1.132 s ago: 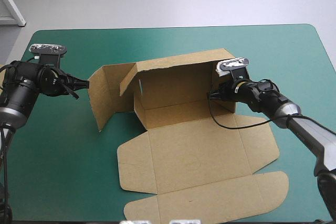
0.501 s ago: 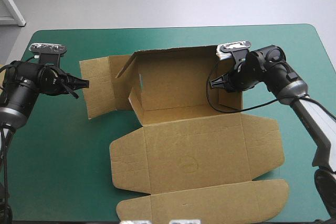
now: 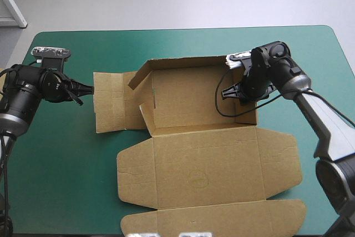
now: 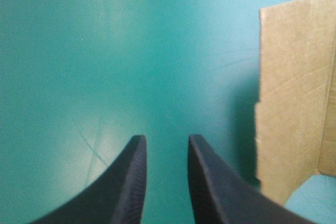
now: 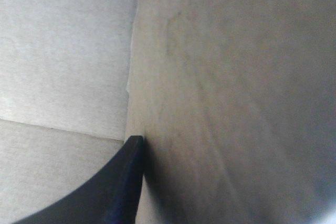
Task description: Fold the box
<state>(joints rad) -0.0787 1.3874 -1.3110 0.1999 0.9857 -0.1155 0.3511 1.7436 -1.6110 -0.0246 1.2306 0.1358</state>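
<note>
A: Count, biggest first?

B: One table [image 3: 66,181], teal-green cover. One brown box [image 3: 205,165] around mid-table, a single cut sheet, part raised.

A: What's up, what's flat?

B: The back wall [image 3: 186,90] stands, and so does the right end wall [image 3: 247,116]. One small flap [image 3: 141,76] tilts inward at the back-left corner. The big panel lies flat toward the near edge, with a side flap on each end. One long flap [image 3: 222,217] lies beyond it at the near edge. One more panel [image 3: 113,102] stands up on the left.

A: Arms?

B: Two arms, one gripper each. The left gripper [image 3: 89,88] is over bare cover, its tip right at the edge of the left panel. Its wrist view shows both black fingers [image 4: 131,182] with a narrow gap between them, nothing in it, and the board [image 4: 291,103] off to one side.

A: Right one?

B: The right gripper [image 3: 228,92] is inside the box at the right end wall. Its wrist view shows one finger [image 5: 113,182] flat against the board [image 5: 226,103]. The wall hides the second finger. It reads as clamped on that wall.
</note>
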